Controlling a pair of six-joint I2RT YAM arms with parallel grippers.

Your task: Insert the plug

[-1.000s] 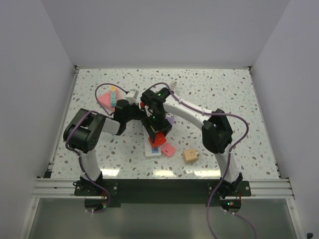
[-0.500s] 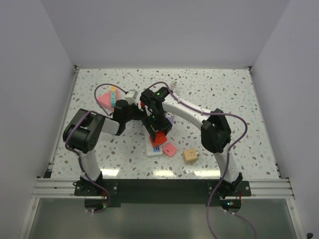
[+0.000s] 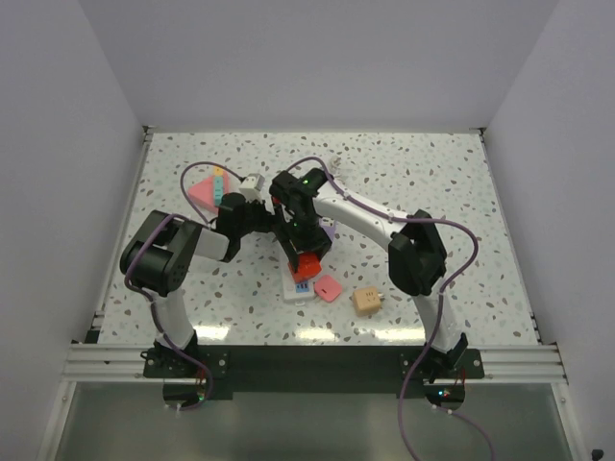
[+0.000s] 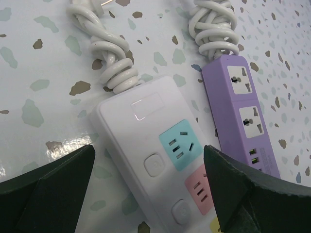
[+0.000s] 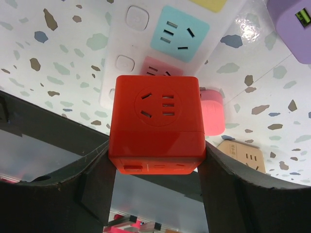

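Speckled table (image 3: 432, 182), red plug (image 5: 154, 116) in hand (image 5: 155, 162)

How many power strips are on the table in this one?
2. The white power strip lies under the red cube held in the right gripper. The purple power strip lies alongside it. More could be hidden in the overhead view.

Bright, even light; glare on table (image 3: 317, 332)
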